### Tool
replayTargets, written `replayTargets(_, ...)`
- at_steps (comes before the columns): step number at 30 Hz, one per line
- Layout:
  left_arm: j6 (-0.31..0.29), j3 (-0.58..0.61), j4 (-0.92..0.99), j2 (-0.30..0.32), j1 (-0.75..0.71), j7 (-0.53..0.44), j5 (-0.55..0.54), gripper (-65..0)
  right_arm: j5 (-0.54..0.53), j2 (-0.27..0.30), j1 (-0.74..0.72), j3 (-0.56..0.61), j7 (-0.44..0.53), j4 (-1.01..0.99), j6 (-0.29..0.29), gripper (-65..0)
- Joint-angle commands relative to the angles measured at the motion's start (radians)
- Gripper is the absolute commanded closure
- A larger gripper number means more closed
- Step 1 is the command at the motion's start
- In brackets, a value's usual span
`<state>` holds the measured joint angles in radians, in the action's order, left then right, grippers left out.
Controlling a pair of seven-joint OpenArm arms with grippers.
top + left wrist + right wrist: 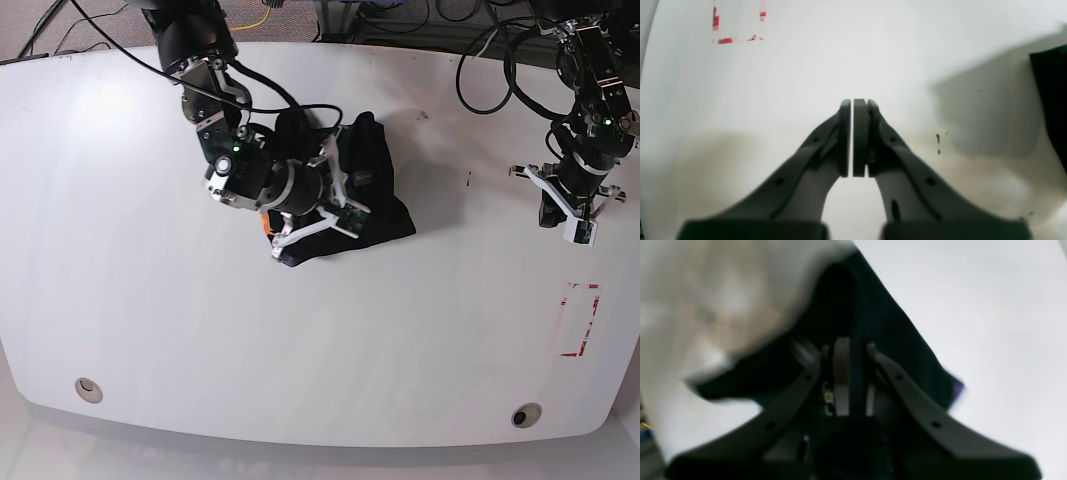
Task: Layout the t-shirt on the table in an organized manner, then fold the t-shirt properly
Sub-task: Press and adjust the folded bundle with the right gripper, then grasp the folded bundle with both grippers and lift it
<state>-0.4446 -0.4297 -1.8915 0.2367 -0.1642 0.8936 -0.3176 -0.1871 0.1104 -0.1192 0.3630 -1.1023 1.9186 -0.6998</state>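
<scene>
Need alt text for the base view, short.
Overhead view: the right tool grips a crumpled black t-shirt near the middle of a white table. The left tool hangs shut and empty near a red outline mark.

A: T-shirt point(375, 190) is black, bunched in a wrinkly heap near mid-table, nowhere near flat.
B: Table point(120, 300)?
A: Glossy white, rounded corners, two small round holes along the near edge, red rectangular outline at one end, well apart from the shirt. Orange bit at the heap's edge, prob. the neck patch.

Right tool point(345, 195) over the bunched t-shirt point(375, 190).
</scene>
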Motion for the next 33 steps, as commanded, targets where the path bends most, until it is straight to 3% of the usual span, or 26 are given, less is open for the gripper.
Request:
replayTargets(1, 0.002, -0.005, -0.021, 0.013, 0.010, -0.021, -0.012, 0.0, -0.009, 0.035, -0.035, -0.019, 0.023, -0.031, 0.002, -6.3)
replayTargets(6, -0.003, 0.005, -0.026, 0.006, 0.008, -0.020, -0.015, 0.0, -0.009, 0.076, -0.047, -0.026, 0.100, -0.095, 0.002, -6.3)
replayTargets(14, -0.132, 0.047, -0.044, -0.024, 0.008, -0.020, -0.012, 0.0, -0.010, 0.078, -0.063, -0.022, 0.196, -0.212, 0.002, -6.3)
replayTargets(27, -0.138, 0.048, -0.046, -0.033, 0.008, -0.020, -0.013, 0.0, -0.009, -0.137, -0.110, -0.022, 0.222, -0.321, 0.002, -6.3)
replayTargets(33, -0.139, 0.107, -0.084, -0.035, 0.015, -0.020, -0.013, 0.0, -0.009, -0.165, -0.136, -0.029, 0.224, -0.299, 0.002, -6.3)
